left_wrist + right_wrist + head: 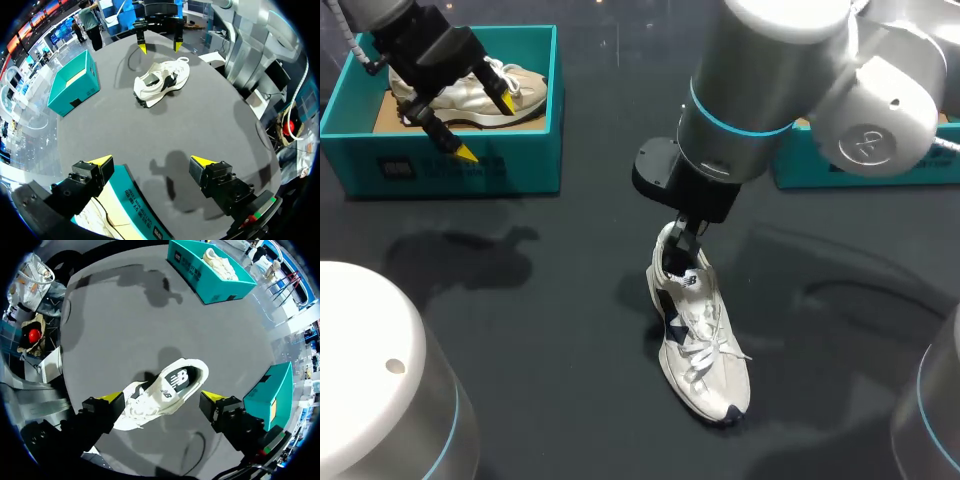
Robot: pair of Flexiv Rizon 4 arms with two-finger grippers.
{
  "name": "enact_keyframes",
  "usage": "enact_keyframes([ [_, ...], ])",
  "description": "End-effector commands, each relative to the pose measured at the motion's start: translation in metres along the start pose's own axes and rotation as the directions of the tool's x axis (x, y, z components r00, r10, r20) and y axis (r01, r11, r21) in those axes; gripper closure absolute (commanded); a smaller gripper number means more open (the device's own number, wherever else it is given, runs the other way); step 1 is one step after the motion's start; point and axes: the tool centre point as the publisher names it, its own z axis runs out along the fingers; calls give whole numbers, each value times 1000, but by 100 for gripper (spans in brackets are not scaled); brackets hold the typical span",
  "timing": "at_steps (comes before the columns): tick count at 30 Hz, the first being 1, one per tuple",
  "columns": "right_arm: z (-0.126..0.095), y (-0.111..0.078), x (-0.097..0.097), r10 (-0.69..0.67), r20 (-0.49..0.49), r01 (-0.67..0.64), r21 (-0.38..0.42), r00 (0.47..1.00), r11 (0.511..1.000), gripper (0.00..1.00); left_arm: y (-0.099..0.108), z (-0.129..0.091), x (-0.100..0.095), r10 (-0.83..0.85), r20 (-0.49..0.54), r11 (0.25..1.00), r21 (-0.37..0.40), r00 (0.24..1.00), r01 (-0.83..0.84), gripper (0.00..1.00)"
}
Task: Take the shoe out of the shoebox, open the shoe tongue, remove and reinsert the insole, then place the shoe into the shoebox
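Holds left gripper (487,128) spread wide at far left; points right gripper (162,397) downward centrally, fingers (218,404) well apart.

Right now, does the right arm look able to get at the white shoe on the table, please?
Probably yes: the right hand hangs open over the heel of the white shoe, with nothing between them.

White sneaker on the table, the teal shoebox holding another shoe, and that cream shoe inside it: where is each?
white sneaker (703,345), head view, on its laces.
teal shoebox (535,160), head view, on its front wall.
cream shoe (527,88), head view, on its uncovered end.
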Motion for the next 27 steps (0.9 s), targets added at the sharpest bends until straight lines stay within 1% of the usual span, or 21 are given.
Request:
enact_keyframes([
  [1, -1, 4, -2, -105, 15, 105, 0, 994, 994, 0, 0, -1, 1, 0, -1, 1000, -3, 1000, 0, 0],
  [3, -3, 9, -4, -172, 13, 172, 29, 985, 985, 0, 0, -1, 1, 0, -1, 1000, -3, 1000, 0, 0],
  [8, 0, 25, -15, -277, 30, 274, 87, 960, 958, 0, 0, -1, 1, 0, -1, 1000, -3, 1000, 0, 0],
  [9, 1, 27, -18, -321, 33, 317, 92, 946, 944, 0, 0, -1, 1, 0, -1, 1000, -3, 1000, 0, 0],
  [11, 8, 31, -25, -456, 12, 454, 64, 890, 889, 0, 0, -1, 1, 0, -1, 1000, -3, 1000, 0, 0],
  [24, 8, 31, -25, -456, 12, 454, 64, 890, 889, 0, 0, -1, 1, 0, -1, 1000, -3, 1000, 0, 0],
  [26, 16, 35, -33, -477, 5, 474, 100, 879, 875, 0, 0, -1, 1, 0, -1, 1000, -3, 1000, 0, 0],
  [27, 19, 35, -38, -478, 5, 476, 100, 878, 874, 0, 0, -1, 1, 0, -1, 1000, -3, 1000, 0, 0],
])
